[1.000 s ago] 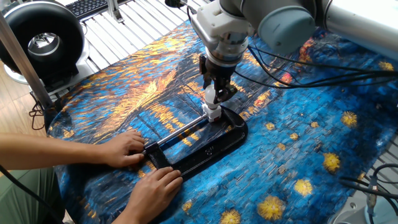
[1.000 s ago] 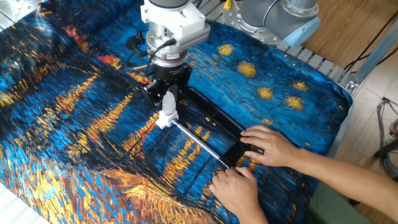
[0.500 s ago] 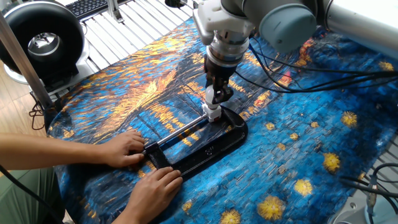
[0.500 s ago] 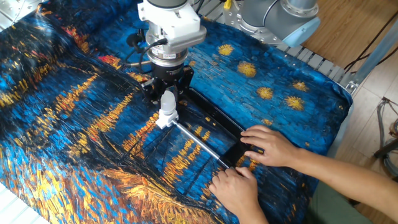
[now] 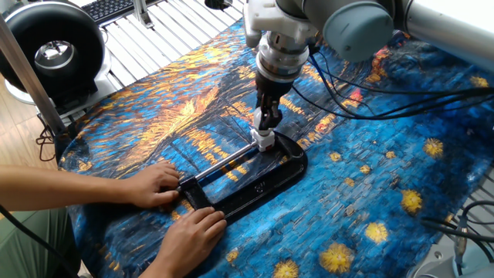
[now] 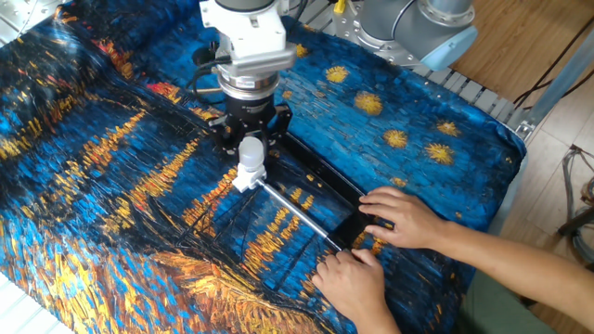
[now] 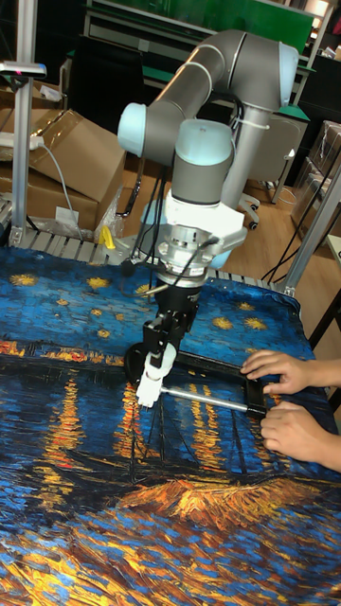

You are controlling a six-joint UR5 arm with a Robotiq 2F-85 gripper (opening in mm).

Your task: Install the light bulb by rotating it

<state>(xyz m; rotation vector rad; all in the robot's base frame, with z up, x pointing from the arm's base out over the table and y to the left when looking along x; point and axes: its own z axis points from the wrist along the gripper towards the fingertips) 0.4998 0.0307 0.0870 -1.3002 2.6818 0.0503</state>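
Taking the black clamp frame [image 5: 262, 181] as your landmark: at its near end in one fixed view you see two human hands [image 5: 158, 185] pressing it onto the starry blue cloth [image 5: 386, 177], with a steel rod [image 5: 224, 161] running along it. At the frame's far end sits the white socket block [image 6: 246, 178]. The light bulb [image 6: 251, 151] stands upright on that block, clasped between the gripper [image 6: 251, 148] fingers. Cables [image 5: 401, 93] trail right of the frame.
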